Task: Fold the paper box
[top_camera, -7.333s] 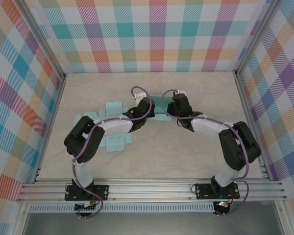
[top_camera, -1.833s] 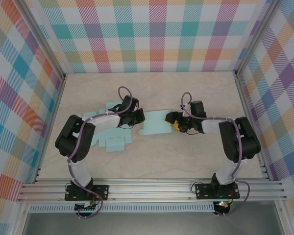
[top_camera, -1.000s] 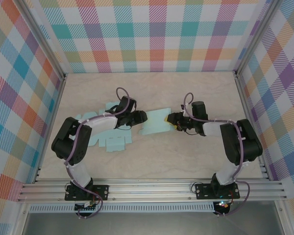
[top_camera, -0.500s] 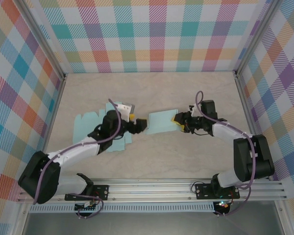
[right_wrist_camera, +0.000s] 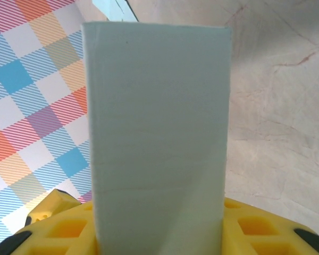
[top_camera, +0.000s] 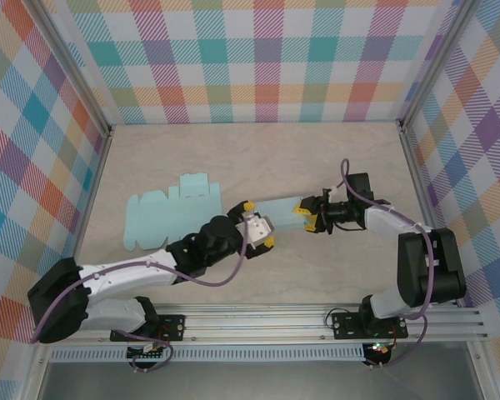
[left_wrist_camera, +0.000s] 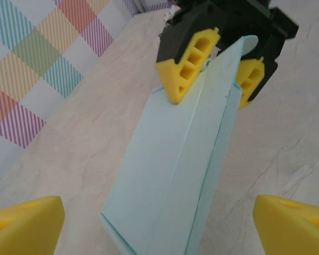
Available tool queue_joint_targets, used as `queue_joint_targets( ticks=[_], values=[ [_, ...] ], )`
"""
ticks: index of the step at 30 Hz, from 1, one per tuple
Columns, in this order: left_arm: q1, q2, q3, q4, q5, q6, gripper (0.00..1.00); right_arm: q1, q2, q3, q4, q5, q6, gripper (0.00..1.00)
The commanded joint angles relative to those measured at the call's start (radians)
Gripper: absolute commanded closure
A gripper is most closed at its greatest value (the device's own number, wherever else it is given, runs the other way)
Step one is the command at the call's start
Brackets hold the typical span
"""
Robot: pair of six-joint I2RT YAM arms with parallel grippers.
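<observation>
Top external view: the paper box (top_camera: 275,210), opened up into a pale blue sleeve, is seen near the middle of the desk (top_camera: 317,158), stretched between the two arms. Its right end is clamped by the right tool (top_camera: 310,215), whose yellow fingers are closed on it from both sides. The left tool (top_camera: 259,223) is spread wide at the box's left end, and nothing is gripped by it. From the left wrist, the box (left_wrist_camera: 181,159) is seen standing on edge with a lengthwise crease, well clear of that tool's own fingertips (left_wrist_camera: 26,220) on either side. Whether its free end rests on the desk cannot be told. A second, flat blank (top_camera: 162,218) is laid out to the left.
</observation>
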Motion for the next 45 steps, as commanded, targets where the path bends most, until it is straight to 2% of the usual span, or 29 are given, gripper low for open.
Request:
queue_joint_targets(
  ticks=[1, 5, 9, 14, 27, 29, 35, 39, 42, 45],
  values=[
    [-0.049, 0.099, 0.069, -0.078, -0.204, 0.173, 0.09, -0.002, 0.021, 0.037, -0.080, -0.055, -0.003, 0.60],
    [-0.068, 0.190, 0.109, -0.061, -0.268, 0.214, 0.08, -0.002, 0.028, 0.040, -0.103, -0.057, -0.016, 0.60],
    [-0.069, 0.209, 0.123, -0.049, -0.262, 0.215, 0.11, -0.002, 0.031, 0.035, -0.108, -0.053, -0.022, 0.60],
    [-0.068, 0.242, 0.144, -0.069, -0.275, 0.221, 0.27, -0.002, 0.040, 0.034, -0.106, -0.059, -0.021, 0.60],
    [-0.051, 0.281, 0.224, -0.170, -0.285, 0.215, 0.51, -0.003, 0.023, 0.040, -0.160, -0.058, -0.065, 0.59],
    [-0.045, 0.276, 0.236, -0.198, -0.277, 0.207, 0.58, -0.002, 0.017, 0.043, -0.177, -0.050, -0.081, 0.59],
    [-0.025, 0.259, 0.286, -0.337, -0.228, 0.175, 0.67, -0.002, 0.007, 0.043, -0.186, -0.038, -0.096, 0.57],
    [-0.009, 0.248, 0.314, -0.407, -0.201, 0.164, 0.72, -0.002, -0.001, 0.046, -0.198, -0.024, -0.111, 0.52],
    [0.002, 0.243, 0.330, -0.448, -0.175, 0.160, 0.73, -0.004, -0.006, 0.045, -0.197, -0.015, -0.111, 0.43],
    [0.011, 0.245, 0.348, -0.491, -0.143, 0.171, 0.73, -0.010, -0.003, 0.045, -0.198, -0.016, -0.117, 0.38]
  ],
)
